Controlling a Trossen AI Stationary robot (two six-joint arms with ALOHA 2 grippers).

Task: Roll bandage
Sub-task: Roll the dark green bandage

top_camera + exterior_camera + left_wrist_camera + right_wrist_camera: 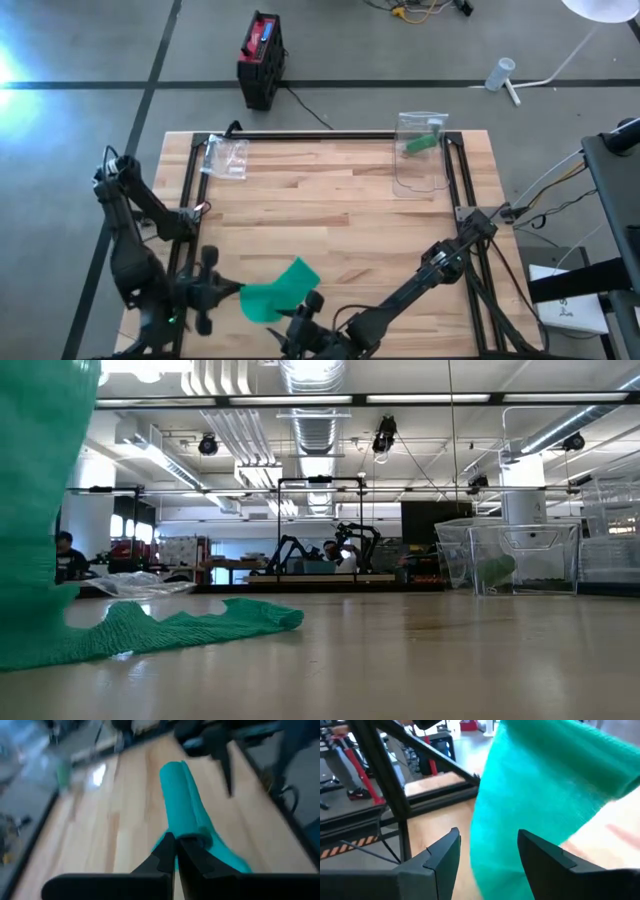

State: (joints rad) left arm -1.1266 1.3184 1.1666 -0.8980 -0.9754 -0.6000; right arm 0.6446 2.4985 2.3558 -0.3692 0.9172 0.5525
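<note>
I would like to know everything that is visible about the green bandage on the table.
The green bandage is a strip of soft, mesh-like woven fabric, teal green, unrolled and loosely folded rather than wound. It lies near the front edge of the wooden table, between the two arms. The left end effector is shut on one end of it, lifting that end while the rest trails on the wood. The right end effector is open, with the cloth hanging between its fingers.

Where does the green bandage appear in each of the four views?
High view: green bandage near the front edge, between both grippers.
Low view: left side, lying on the table.
Left wrist view: centre, pinched by the left gripper.
Right wrist view: upper right.
Shared landmark: wooden table.
</note>
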